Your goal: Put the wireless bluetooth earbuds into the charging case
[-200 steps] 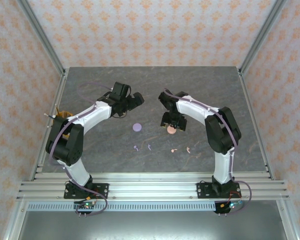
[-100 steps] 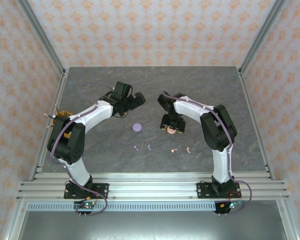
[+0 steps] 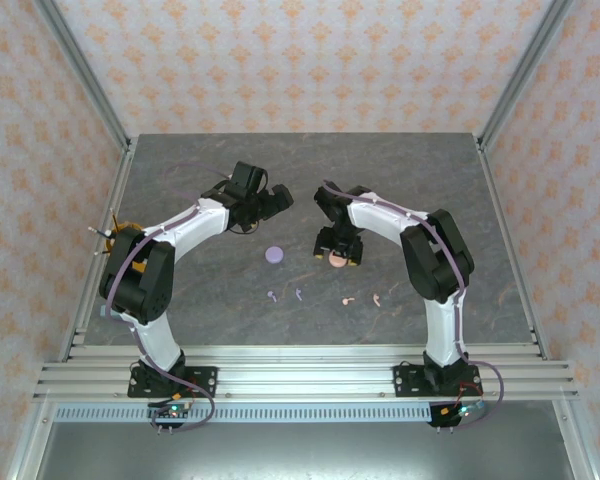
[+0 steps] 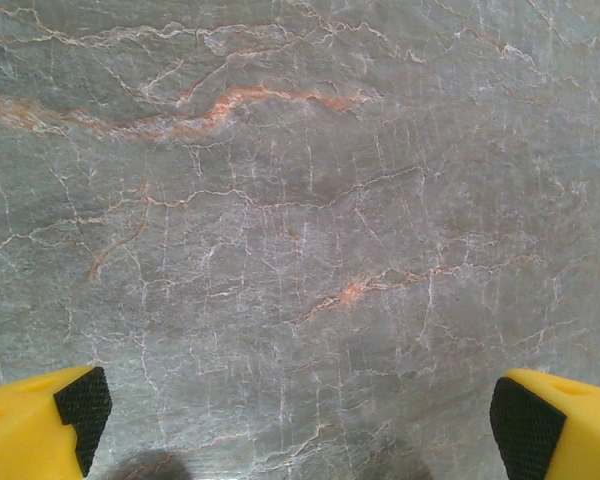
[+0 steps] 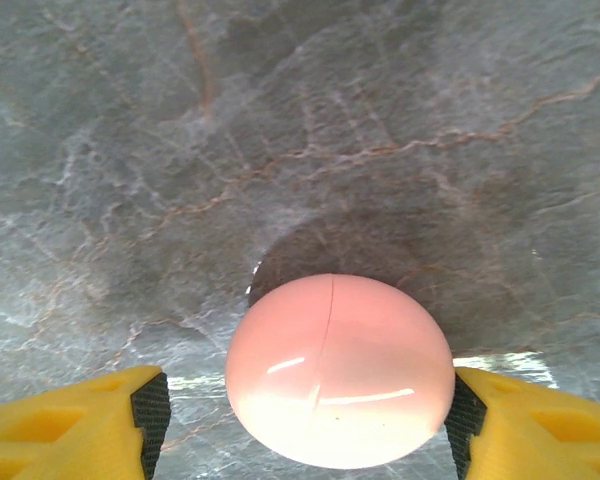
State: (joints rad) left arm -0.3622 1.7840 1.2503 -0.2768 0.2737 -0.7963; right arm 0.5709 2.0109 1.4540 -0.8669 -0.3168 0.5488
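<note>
A round pink charging case, lid shut with a thin seam down it, lies on the table between the fingers of my right gripper. The right pad is at the case's edge, and the left pad stands a little off it. From above, the right gripper sits over this case. A round purple case lies to its left. Two purple earbuds and two pink earbuds lie nearer the arm bases. My left gripper hangs wide open over bare table.
The grey marbled tabletop is bordered by aluminium rails and patterned walls. A yellow-orange item sits at the left edge beside the left arm.
The right gripper has shifted slightly left and away from the bases, staying around the pink case, its fingers a touch narrower. The left gripper has crept a little to the right.
</note>
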